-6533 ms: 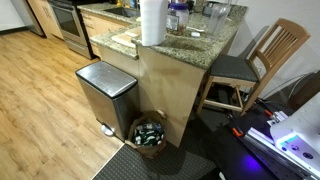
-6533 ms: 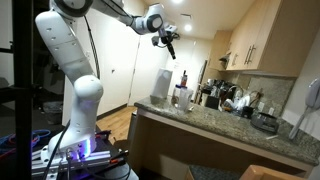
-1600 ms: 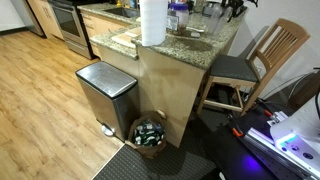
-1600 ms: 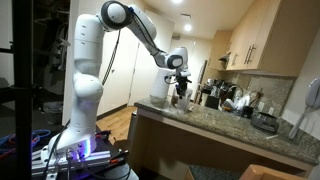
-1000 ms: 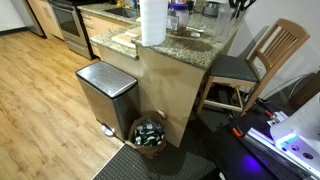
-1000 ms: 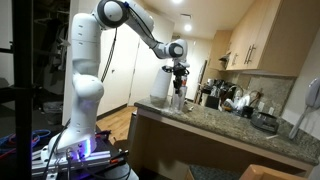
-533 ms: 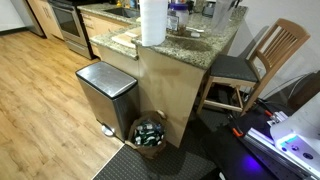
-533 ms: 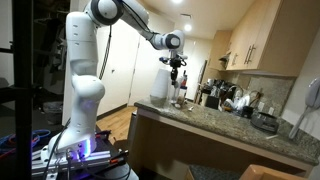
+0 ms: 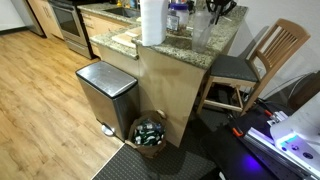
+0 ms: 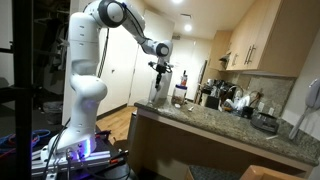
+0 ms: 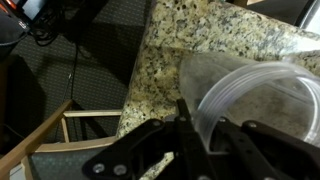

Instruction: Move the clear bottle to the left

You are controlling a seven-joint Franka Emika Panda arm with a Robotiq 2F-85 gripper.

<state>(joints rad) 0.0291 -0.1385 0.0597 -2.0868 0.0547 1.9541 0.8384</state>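
Over the granite counter (image 9: 172, 43) in an exterior view, the gripper (image 9: 213, 12) is coming in from the top edge and the bottle (image 9: 200, 32) is hanging beneath it, near the counter's end by the chair (image 9: 262, 55) and well apart from the paper roll (image 9: 152, 22); whether its base is touching the stone or riding just clear, I cannot tell. Switching to the exterior view from the kitchen side, the arm is reaching out long and the gripper (image 10: 160, 72) is pointing straight down just in front of the roll (image 10: 157, 93), but the bottle is too faint against that white to pick out. Now the wrist view, and this is the telling one: the bottle (image 11: 250, 95) is filling the frame, open mouth toward the camera, and the dark fingers (image 11: 187, 115) are clenching its thin wall right by the rim, counter (image 11: 200, 40) below and chair (image 11: 55, 140) off the edge. My read is that this thing is handling very light, looking empty, with a slick, bendy plastic wall that is likely to dent or slip under a hard squeeze. A pinch this high is leaving it free to swing, so I am judging that a slow carry suits it, or a hold lower on the body.
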